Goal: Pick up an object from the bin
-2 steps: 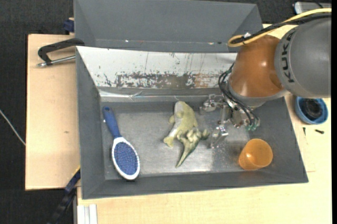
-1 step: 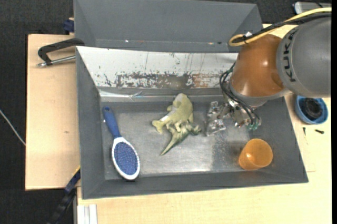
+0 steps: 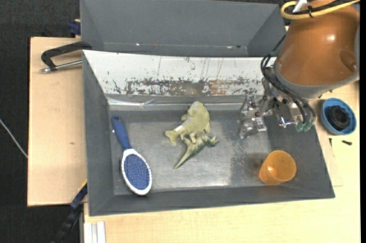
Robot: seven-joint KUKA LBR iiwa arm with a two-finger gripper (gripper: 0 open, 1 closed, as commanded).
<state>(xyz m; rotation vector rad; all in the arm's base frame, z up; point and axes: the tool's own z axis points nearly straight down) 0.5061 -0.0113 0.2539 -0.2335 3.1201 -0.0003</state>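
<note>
The gripper (image 3: pixel 252 120) is seen low inside the grey metal bin (image 3: pixel 95 127), in its right half near the back wall, hung beneath the arm's rounded orange cover (image 3: pixel 320 47). It is poised over a bare patch of the bin floor, and no thing is seen in its grasp. Whether it is spread or pressed together cannot be told, as its metal parts are seen as one tangled cluster.

Nearest to it, just toward the front right corner, an orange cup (image 3: pixel 278 167) is found: round, glossy and somewhat see-through, with its opening turned upward. It is set apart from the gripper and touches nothing else.

To the gripper's left, in the middle of the floor, two toy dinosaurs are laid against each other. One is pale yellow-green, with a bulky body toward the back wall; the other, in front of it, is smaller and darker green, with a thin tail pointed to the front left.

Well apart, along the left wall, a brush (image 3: pixel 134 170) is laid flat. Its handle is blue, and its white oval head, filled with blue bristles, is turned to the front.
</note>
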